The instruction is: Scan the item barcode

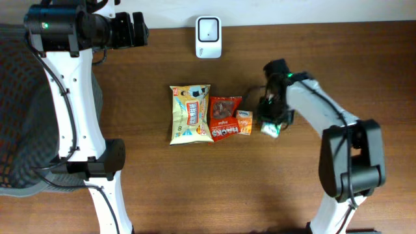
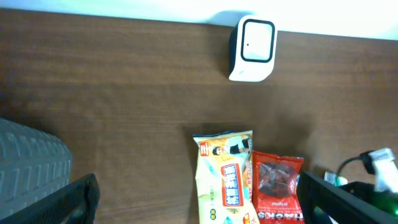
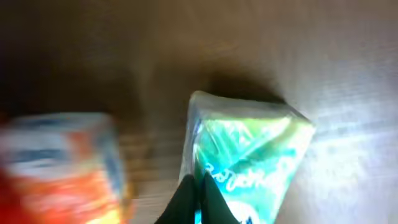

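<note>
A small green packet (image 1: 271, 129) lies on the brown table at the right end of a row of snacks. My right gripper (image 1: 273, 117) is down on it. In the right wrist view the black fingertips (image 3: 189, 193) are pressed together on the packet's (image 3: 255, 149) left edge, with a sliver of wrapper between them. The white barcode scanner (image 1: 208, 37) stands at the table's far edge, also seen in the left wrist view (image 2: 252, 48). My left gripper (image 1: 136, 29) hangs open at the far left, high above the table, holding nothing (image 2: 202, 205).
Left of the green packet lie a small orange box (image 1: 244, 122), a red packet (image 1: 224, 118) and a yellow snack bag (image 1: 190, 114), side by side. A grey mesh surface (image 1: 13, 117) fills the left edge. The left arm's base (image 1: 104, 159) stands at the front left.
</note>
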`<action>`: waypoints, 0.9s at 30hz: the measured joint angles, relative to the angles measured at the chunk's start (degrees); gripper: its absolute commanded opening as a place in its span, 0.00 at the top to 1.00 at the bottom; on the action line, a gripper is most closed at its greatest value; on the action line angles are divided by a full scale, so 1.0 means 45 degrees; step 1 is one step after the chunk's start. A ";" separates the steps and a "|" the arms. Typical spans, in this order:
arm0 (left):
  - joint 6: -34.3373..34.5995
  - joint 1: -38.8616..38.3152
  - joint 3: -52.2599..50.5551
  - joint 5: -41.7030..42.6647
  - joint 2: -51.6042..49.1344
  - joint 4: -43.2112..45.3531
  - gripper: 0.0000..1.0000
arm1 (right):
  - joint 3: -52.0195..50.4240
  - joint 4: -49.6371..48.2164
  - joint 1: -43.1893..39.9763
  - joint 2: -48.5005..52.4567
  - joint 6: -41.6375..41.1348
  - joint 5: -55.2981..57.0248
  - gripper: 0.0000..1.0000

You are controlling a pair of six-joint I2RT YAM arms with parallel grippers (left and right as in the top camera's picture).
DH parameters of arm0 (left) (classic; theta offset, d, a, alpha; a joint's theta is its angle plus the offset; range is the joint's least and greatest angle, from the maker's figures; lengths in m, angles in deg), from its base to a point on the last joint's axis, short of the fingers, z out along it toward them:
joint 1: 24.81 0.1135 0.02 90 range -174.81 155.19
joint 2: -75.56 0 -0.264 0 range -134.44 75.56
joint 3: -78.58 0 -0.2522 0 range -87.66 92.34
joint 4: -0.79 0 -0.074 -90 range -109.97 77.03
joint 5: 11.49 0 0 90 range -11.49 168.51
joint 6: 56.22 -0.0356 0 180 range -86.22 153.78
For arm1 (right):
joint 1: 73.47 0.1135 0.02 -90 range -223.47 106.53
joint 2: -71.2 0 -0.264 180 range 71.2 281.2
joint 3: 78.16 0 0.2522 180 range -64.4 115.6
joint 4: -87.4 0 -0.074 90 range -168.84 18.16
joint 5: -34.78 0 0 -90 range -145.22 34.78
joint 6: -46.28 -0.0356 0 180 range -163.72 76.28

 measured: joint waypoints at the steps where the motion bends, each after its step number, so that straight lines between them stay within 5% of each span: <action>1: 0.0000 0.0000 0.0000 0.0000 0.0000 0.0010 0.01 | 0.0461 0.0087 -0.0471 0.0015 0.0486 -0.1311 0.96; 5: 0.0000 0.0000 0.0000 0.0000 0.0000 0.0010 0.01 | 0.0777 0.0423 -0.2385 0.0029 0.3905 -0.8048 0.96; 6: 0.0000 0.0000 0.0000 0.0000 0.0000 0.0005 0.01 | 0.0287 -0.0180 -0.2550 0.0019 0.4216 -0.8621 0.88; 8: 0.0000 0.0000 0.0000 0.0000 0.0000 0.0005 0.01 | -0.0617 -0.0418 -0.2885 0.0073 0.4541 -0.8952 0.70; 13: 0.0000 0.0000 0.0000 0.0000 0.0000 0.0010 0.01 | -0.0437 -0.0350 -0.2084 0.0073 0.4702 -0.6892 0.46; 18: 0.0000 0.0000 0.0000 0.0000 0.0000 0.0005 0.01 | -0.0083 -0.1268 0.0058 0.0078 0.3152 -0.2346 0.50; 19: 0.0000 0.0000 0.0000 0.0000 0.0000 0.0005 0.01 | -0.0083 -0.1370 0.0364 0.0078 0.2735 -0.1598 0.60; 21: 0.0000 0.0000 0.0000 0.0000 0.0000 0.0005 0.01 | -0.0112 -0.1734 0.0631 0.0078 0.2263 -0.0617 0.96; 25: 0.0000 0.0000 0.0000 0.0000 0.0000 0.0005 0.01 | -0.0136 -0.1923 0.0622 0.0078 0.1724 -0.0505 0.96; 27: 0.0000 0.0000 0.0000 0.0000 0.0000 0.0005 0.01 | -0.0029 -0.1817 0.0107 0.0078 0.1705 -0.2676 0.96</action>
